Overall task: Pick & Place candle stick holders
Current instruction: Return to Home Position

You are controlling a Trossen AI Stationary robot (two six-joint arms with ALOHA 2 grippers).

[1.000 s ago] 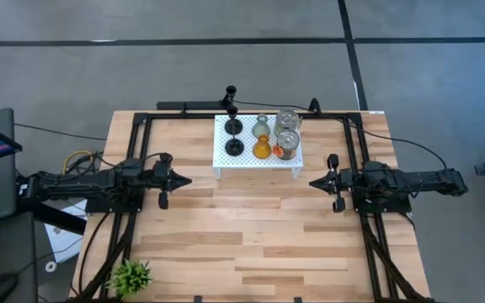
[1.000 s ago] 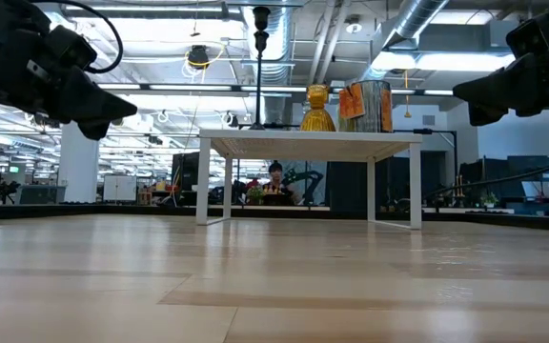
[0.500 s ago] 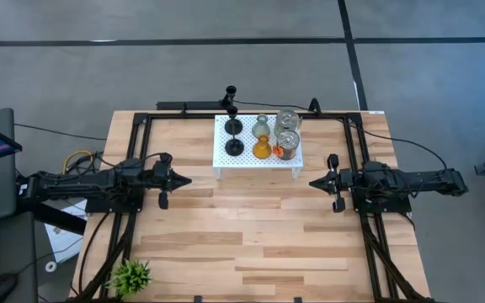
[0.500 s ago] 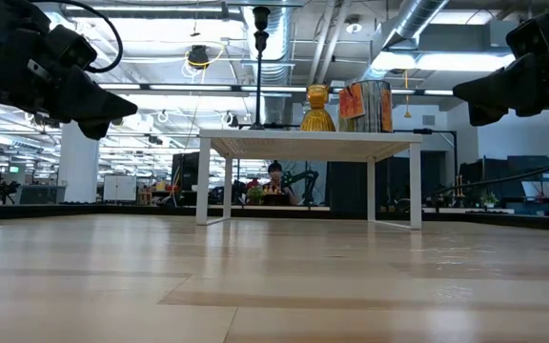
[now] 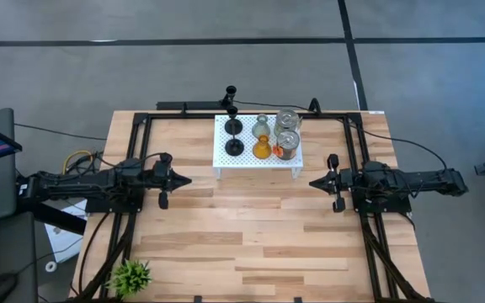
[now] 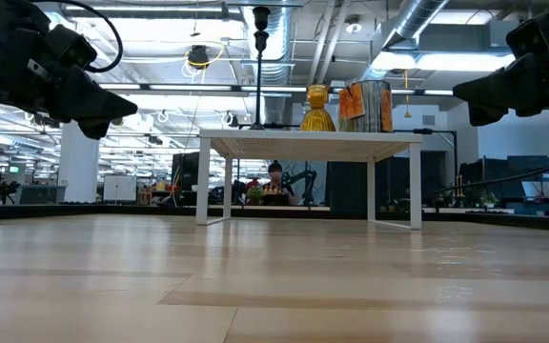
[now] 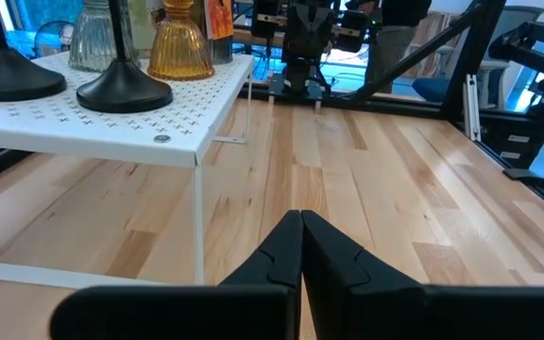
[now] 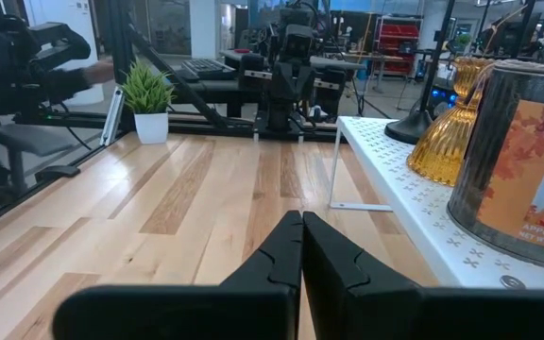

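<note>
Two black candle stick holders [image 5: 234, 146] [image 5: 233, 126] with disc bases stand on a white perforated stand [image 5: 226, 159] at the table's far middle. A pale-green glass holder [image 5: 263, 126] and an amber-orange glass holder [image 5: 262, 148] stand beside them on the stand. In the left wrist view the near black holder [image 7: 124, 93] and the amber one [image 7: 180, 47] show. My left gripper [image 5: 189, 180] is shut and empty, left of the stand. My right gripper [image 5: 311, 183] is shut and empty, right of the stand.
Two cans [image 5: 287, 144] [image 5: 287, 120] stand on the right part of the stand. A small potted plant [image 5: 130, 275] sits at the table's near left corner. A black frame [image 5: 141, 126] runs along the table's edges. Bare wood lies between the arms and toward the near edge.
</note>
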